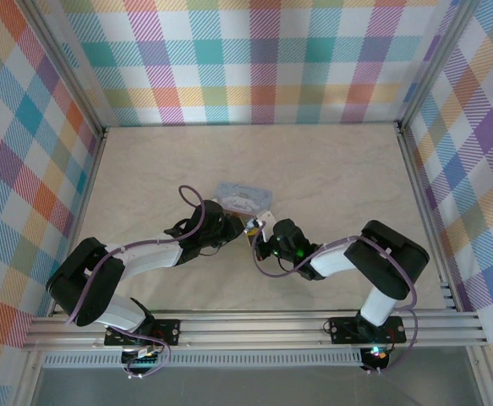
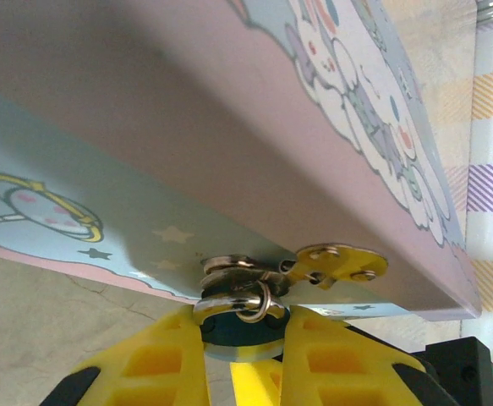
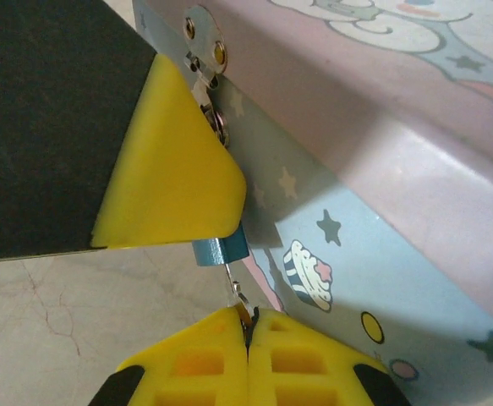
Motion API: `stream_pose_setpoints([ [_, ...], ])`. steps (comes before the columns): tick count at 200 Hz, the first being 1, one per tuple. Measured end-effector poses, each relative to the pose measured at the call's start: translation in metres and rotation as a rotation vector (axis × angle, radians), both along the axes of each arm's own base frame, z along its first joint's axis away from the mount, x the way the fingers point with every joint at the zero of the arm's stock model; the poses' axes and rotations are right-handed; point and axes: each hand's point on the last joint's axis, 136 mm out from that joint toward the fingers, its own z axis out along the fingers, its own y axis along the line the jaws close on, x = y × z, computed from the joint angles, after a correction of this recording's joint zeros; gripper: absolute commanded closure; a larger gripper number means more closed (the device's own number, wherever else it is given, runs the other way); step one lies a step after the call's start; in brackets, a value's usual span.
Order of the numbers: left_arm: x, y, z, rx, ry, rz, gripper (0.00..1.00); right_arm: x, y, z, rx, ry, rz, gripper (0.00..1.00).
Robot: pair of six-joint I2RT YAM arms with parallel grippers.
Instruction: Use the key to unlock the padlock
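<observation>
Table (image 1: 331, 169) first, pale blue tin (image 1: 242, 197) at its middle. Left gripper (image 2: 244, 331) clamps the teal padlock (image 3: 219, 250) hanging from the tin's hasp (image 2: 339, 262); right gripper (image 3: 248, 326), pinched tight, grips the thin key (image 3: 239, 292) just beneath the padlock.

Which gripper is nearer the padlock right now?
Left. The left gripper is clamped on the padlock body; the right gripper sits just off it, shut on the key that reaches its base.
</observation>
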Motion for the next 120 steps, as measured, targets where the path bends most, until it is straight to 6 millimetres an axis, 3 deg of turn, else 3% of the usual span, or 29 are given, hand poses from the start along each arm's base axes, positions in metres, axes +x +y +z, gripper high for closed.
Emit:
stream_pose_setpoints([
  [120, 0.0067, 0.0004, 0.0032, -0.024, -0.007, 0.031, 0.81, 0.009, 0.0079, 0.0084, 0.007, -0.036, 0.0, 1.0],
])
